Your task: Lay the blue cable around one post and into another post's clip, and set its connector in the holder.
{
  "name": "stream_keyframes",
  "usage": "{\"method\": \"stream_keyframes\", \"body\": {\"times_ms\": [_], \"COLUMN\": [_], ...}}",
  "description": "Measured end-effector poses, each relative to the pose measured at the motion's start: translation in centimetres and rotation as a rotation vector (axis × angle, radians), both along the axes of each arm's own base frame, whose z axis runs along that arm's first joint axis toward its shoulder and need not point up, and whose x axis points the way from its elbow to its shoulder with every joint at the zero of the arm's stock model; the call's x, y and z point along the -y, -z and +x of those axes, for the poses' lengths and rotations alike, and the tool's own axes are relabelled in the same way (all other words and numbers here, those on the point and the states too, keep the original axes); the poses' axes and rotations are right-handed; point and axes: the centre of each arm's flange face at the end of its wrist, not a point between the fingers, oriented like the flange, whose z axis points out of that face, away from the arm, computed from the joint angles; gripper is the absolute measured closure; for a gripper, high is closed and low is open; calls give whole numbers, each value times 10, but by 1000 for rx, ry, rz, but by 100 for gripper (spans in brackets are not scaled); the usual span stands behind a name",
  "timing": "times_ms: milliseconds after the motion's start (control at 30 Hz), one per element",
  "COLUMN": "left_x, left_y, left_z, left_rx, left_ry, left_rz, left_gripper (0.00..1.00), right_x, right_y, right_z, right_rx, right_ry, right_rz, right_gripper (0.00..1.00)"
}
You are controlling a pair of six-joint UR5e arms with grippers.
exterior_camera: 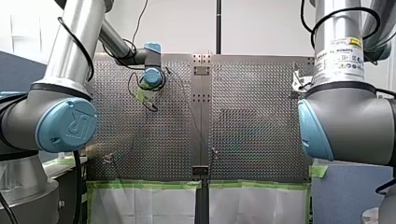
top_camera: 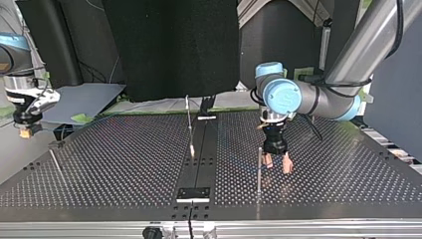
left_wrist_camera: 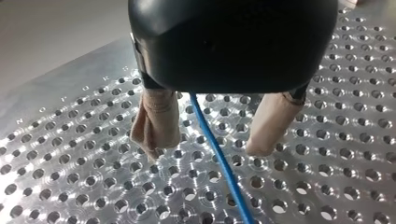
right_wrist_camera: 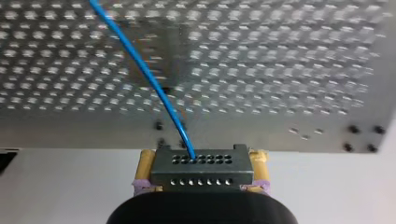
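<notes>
UR logo (exterior_camera: 71,124) on my left arm's cap (exterior_camera: 55,136); right arm's sticker (exterior_camera: 340,56) illeg.

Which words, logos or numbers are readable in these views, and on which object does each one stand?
"UR": tilted logo on the blue joint cap of my left arm.
Printed label with a yellow band, on my right arm: too small to read.
Engraved letters near the edge of the table: too blurred to read.
No other text shows.

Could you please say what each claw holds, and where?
Right claw grips the connector by its sides; left claw, open over the blue cable, holds nothing.
</notes>
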Motion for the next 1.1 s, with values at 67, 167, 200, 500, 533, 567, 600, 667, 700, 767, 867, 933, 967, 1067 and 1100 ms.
{"method": "stream_keyframes", "body": {"times_ms": [67,167,200,500,533,567,600,667,700,767,867,933,967,1067,1100], "left_x": [0,0,0,-1,-1,-2,-2,-2,-2,-2,-2,-2,-2,-2,-2], "left_y": [0,0,0,0,0,0,0,0,0,0,0,0,0,0,0], "left_z": [0,0,0,0,0,0,0,1,1,1,1,1,1,1,1], "left_rx": [-1,-2,-2,-1,-1,-1,-1,0,-1,-1,-1,-1,-1,-1,0], "left_ry": [-1,-2,-2,-6,-6,-6,-6,-6,-6,-5,-6,-6,-6,-6,-6], "left_rz": [1,2,2,1,1,1,1,0,0,0,-1,-1,-1,-2,-2], "left_gripper": [0,0,0,0,0,0,0,0,0,0,0,0,0,0,0], "right_x": [2,4,4,5,6,6,6,7,8,9,10,10,9,9,9], "right_y": [9,12,13,12,12,12,12,11,11,11,15,18,19,22,22], "right_z": [1,4,5,13,13,14,14,14,14,15,17,19,20,22,22], "right_rx": [-6,-11,-12,-8,-6,-5,-2,7,13,27,41,45,47,49,49], "right_ry": [-21,-51,-59,-140,-152,-160,-168,-186,-193,-213,-244,-262,-274,-304,-314], "right_rz": [8,3,1,-27,-33,-37,-40,-49,-53,-59,-55,-50,-47,-42,-40], "right_gripper": [99,99,99,99,99,99,99,99,99,99,99,99,99,99,99]}}
